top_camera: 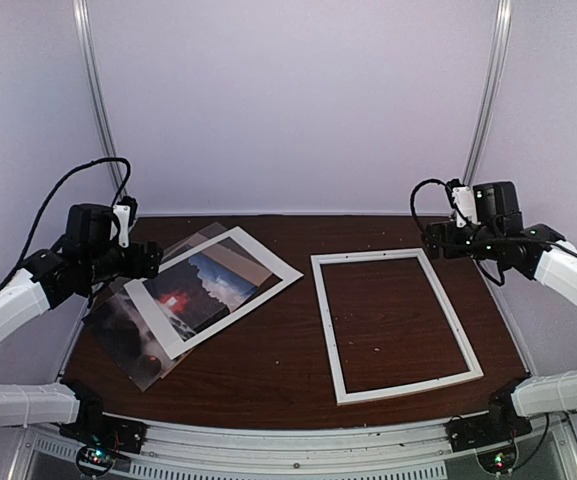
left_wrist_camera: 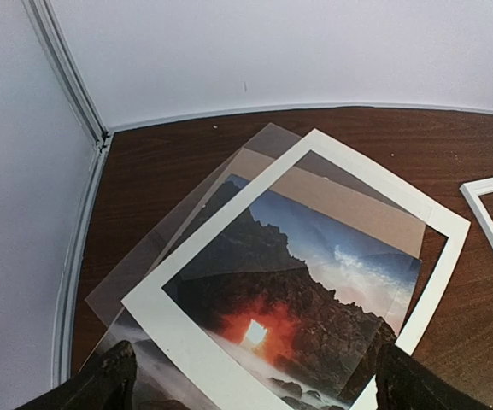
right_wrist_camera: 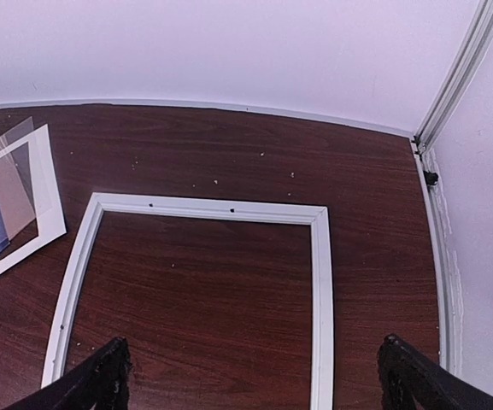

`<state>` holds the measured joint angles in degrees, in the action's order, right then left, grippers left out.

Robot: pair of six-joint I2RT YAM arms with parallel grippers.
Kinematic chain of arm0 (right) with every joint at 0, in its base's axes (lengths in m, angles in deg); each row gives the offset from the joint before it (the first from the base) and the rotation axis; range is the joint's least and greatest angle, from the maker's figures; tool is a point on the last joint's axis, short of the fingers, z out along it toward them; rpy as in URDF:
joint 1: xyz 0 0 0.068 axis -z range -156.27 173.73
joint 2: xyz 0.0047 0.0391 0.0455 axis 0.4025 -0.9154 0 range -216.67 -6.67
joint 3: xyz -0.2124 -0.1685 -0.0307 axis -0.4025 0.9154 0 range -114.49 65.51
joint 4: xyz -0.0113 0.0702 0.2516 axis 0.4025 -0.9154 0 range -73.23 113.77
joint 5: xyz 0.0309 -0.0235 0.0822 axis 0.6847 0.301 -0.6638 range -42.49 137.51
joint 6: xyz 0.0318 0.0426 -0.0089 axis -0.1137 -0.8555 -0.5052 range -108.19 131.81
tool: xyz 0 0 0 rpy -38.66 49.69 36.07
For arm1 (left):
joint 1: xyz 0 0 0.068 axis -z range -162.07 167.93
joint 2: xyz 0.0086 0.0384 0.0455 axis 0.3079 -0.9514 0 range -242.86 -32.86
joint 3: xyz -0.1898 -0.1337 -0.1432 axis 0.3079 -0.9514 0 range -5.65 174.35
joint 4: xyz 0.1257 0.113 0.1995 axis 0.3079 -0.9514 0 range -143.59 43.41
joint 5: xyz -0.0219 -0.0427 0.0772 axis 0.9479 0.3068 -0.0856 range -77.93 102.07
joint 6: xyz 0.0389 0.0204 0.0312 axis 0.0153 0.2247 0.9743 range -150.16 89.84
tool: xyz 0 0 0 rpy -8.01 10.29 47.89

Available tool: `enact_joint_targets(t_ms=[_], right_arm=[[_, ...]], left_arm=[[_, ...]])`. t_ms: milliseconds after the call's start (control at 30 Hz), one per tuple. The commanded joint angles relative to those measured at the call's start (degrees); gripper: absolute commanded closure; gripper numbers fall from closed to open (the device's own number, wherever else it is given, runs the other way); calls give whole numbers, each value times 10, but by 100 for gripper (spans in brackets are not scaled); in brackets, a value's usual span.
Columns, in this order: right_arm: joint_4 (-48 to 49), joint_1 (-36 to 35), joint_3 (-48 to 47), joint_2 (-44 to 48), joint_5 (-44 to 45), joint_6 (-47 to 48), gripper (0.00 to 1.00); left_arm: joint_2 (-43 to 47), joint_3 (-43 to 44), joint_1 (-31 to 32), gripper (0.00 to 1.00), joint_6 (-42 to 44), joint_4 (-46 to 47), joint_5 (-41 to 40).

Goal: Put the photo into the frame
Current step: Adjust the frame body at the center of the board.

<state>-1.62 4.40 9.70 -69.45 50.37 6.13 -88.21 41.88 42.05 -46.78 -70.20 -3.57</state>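
Observation:
The photo [left_wrist_camera: 297, 290], a dark sunset print with a glowing red sun, lies at the table's left under a white card mat [left_wrist_camera: 186, 342]. It shows through the mat's window and also in the top view [top_camera: 203, 290]. The white frame [top_camera: 327, 330] lies flat right of centre, with bare table showing inside it; the right wrist view shows it too [right_wrist_camera: 319, 290]. My left gripper [left_wrist_camera: 259, 384] is open and empty, held above the photo's near-left part. My right gripper [right_wrist_camera: 256, 380] is open and empty above the frame.
A brown backing board [left_wrist_camera: 349, 205] and a clear sheet [left_wrist_camera: 143, 256] lie in the same pile under the mat. White walls with metal corner posts [left_wrist_camera: 67, 77] close in the table on three sides.

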Motion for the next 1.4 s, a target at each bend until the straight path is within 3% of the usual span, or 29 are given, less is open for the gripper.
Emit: enact_joint_targets(t_ms=[0,533,767,1067,1200,1367], right_arm=[[16,-4,3,-6,9,5,0],[-43,-3,-42,-65,47,-18,0],[-148,17,-106,-197,89,-36,0],[-158,100,-142,-332,23,-44,2],[-156,129,-152,-383,-11,-38,7],[-145,148,-147,-431,-55,-37,27]], left_arm=[[-1,-3,4,2,-8,31,-14],[-9,3,4,2,-21,17,-26],[-23,13,4,2,-34,-4,-27],[-71,44,4,3,-45,-41,-7],[-84,49,4,3,-49,-47,2],[-99,64,4,3,-52,-59,18]])
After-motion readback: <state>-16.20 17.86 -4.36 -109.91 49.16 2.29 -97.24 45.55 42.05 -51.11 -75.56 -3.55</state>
